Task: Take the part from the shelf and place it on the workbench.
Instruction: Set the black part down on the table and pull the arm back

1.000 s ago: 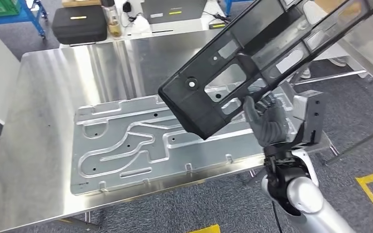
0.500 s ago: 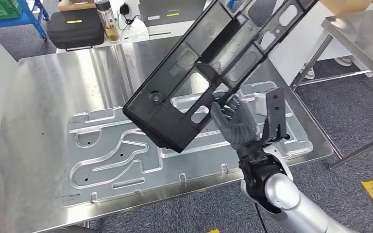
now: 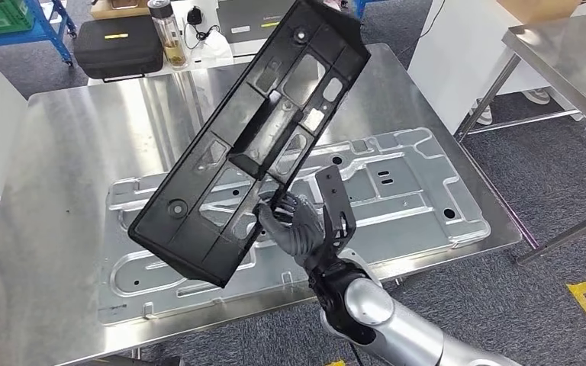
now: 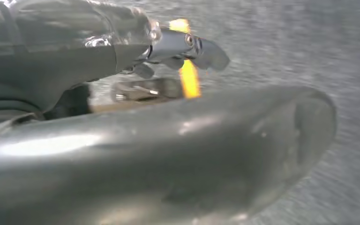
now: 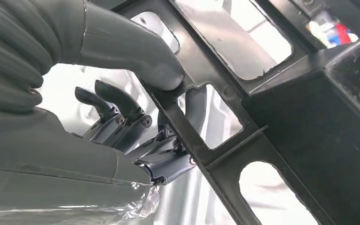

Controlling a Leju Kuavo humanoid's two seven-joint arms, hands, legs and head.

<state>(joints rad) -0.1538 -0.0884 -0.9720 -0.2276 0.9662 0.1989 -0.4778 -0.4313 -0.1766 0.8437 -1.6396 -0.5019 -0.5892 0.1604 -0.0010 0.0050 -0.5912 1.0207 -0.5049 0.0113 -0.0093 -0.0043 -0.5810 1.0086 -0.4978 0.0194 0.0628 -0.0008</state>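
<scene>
The right hand [image 3: 299, 229] grips the black part [image 3: 248, 141] at its long edge, thumb on one face of a rib and fingers [image 5: 117, 112] curled through a cut-out. The part hangs tilted above the workbench [image 3: 61, 137], its low end toward 8 o'clock and its high end toward 1 o'clock, over the embossed metal plate [image 3: 420, 191]. Level the part before you lower it, so the low corner does not strike first. Keep the pinch firm until the part rests flat. The left hand [image 4: 183, 47] hangs near the floor; its fingers are spread
</scene>
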